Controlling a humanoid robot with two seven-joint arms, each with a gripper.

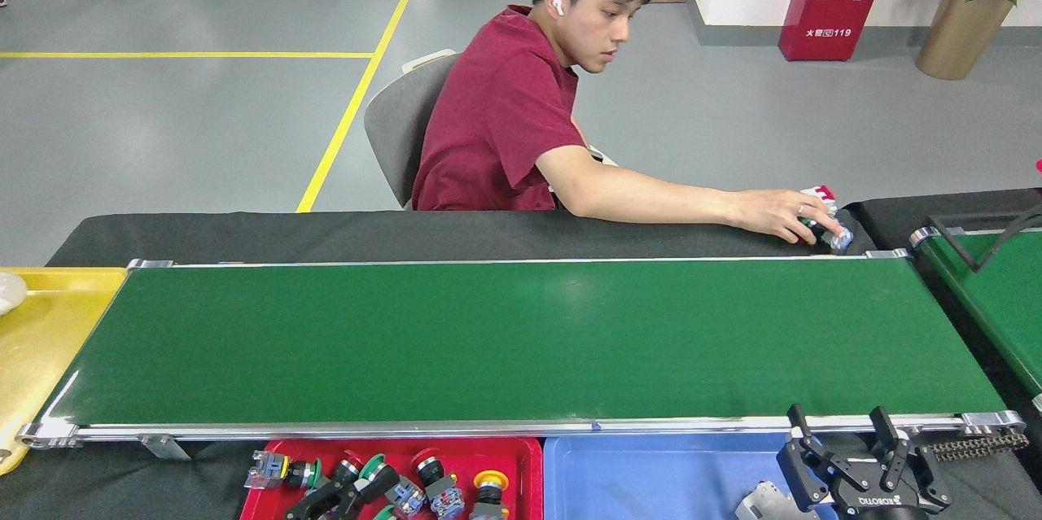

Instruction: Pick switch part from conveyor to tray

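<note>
The long dark-green conveyor belt with its silver aluminium frame (pixel 521 341) is being shown bare, with no switch part lying on it. The switch parts in view are lying in the red plastic tray (pixel 521 463) just below the belt's near rail, among them a yellow-capped push-button switch (pixel 491 483). The left black gripper (pixel 321 502) is being seen only in part at the tray's near edge, among the parts; whether its fingers are apart or together cannot be told. The right black gripper (pixel 851 443) is being held with its fingers apart and empty, over the blue plastic tray (pixel 651 475) near the belt's right end. At the far right corner, a person's hand (pixel 785 215) is being rested on small parts beside the belt. A collision with that hand is being risked if the belt's far right is reached for too early. Parts already in the tray could also be knocked about as the left gripper is being lifted out.
</note>
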